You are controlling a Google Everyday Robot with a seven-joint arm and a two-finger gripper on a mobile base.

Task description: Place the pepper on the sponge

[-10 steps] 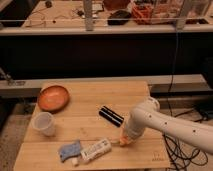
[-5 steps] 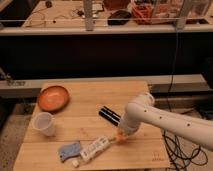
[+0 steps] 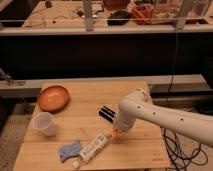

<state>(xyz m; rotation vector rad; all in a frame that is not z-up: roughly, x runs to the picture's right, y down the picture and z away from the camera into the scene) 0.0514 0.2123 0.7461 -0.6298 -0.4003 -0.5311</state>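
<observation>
Hovering tool (image 3: 116, 130) right of sponge (image 3: 69, 150), pepper (image 3: 115, 135) at tip

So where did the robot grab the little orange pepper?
From above, I'd guess, pinching across its body. The pepper is already in the closed gripper, up off the table, and the white packet sits close by. The gripper is right over the pepper, so only a bit of orange shows.
</observation>
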